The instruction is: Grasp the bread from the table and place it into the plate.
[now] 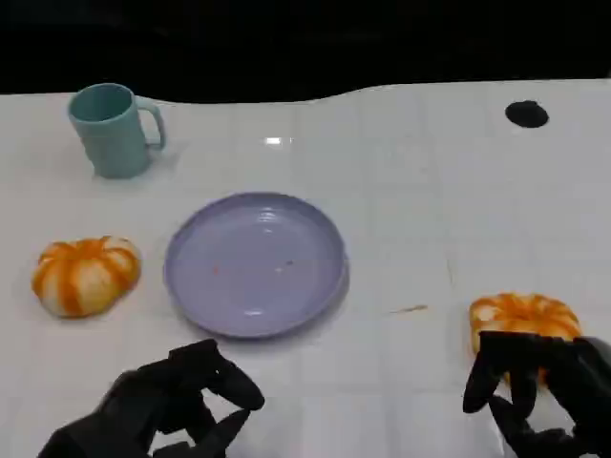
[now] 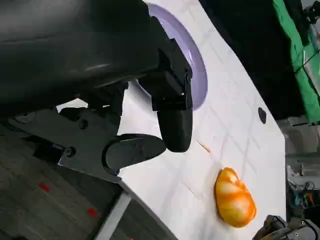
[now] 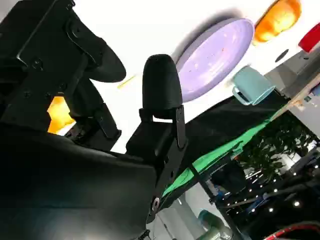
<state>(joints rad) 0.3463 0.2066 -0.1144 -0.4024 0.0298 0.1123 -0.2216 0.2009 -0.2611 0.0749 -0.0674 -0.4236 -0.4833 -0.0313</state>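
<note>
Head view showed the right hand, fingers nearly closed and holding nothing, just beside the orange-and-white round bread at four o'clock of the round lavender plastic plate on the white counter. Left hand hung loosely curled, holding nothing, at seven o'clock.

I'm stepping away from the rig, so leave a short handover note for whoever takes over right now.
Left hand: low at the near edge in front of the plate, fingers curled, holding nothing.
Right hand: fingers nearly closed, just at the near side of the right bread; no firm grip visible yet.
Things: lavender plate in the middle with nothing on it; second bread on the table to its left; teal mug at the far left.
Done: approach to the right bread.
Left: grasp, lift, place on plate.
</note>
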